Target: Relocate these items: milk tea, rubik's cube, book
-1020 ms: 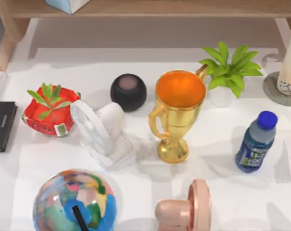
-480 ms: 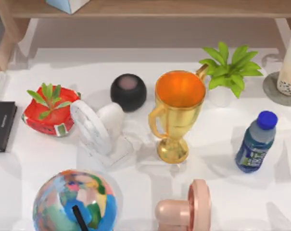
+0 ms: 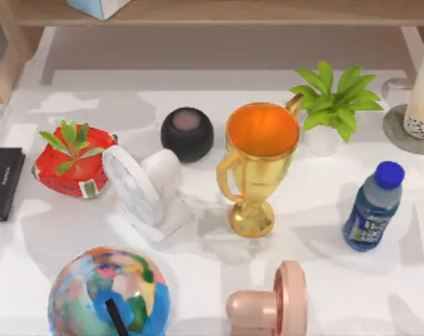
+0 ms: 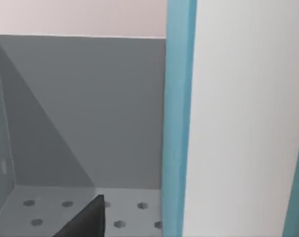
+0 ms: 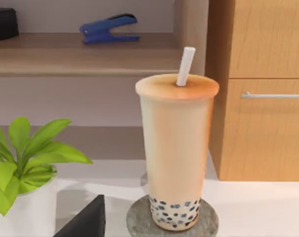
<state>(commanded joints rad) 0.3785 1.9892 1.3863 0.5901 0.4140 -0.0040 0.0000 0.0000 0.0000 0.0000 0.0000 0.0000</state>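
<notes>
The milk tea point(image 5: 176, 153) is a tall cream cup with a white straw and dark pearls at its base. It stands upright on a round grey coaster point(image 5: 139, 222), straight ahead of my right gripper point(image 5: 85, 222) and apart from it. From above, the milk tea point(image 3: 423, 91) is at the table's far right edge. The book point(image 4: 238, 123) is close in front of my left gripper point(image 4: 87, 219), with a teal-blue cover edge and a pale page face. It stands upright on a grey dotted surface. The rubik's cube is out of view.
A gold trophy point(image 3: 257, 161) stands mid-table, a potted plant point(image 3: 334, 105) beside the milk tea and a blue-capped bottle point(image 3: 373, 206) in front of it. A black speaker point(image 3: 187, 133), white fan point(image 3: 145, 185), red planter point(image 3: 73, 161), globe point(image 3: 108, 294), pink fan point(image 3: 271, 304) and black slab point(image 3: 1, 182) crowd the rest.
Shadows on the table have shifted, mostly across the left and middle. None of the objects on the table has moved.
</notes>
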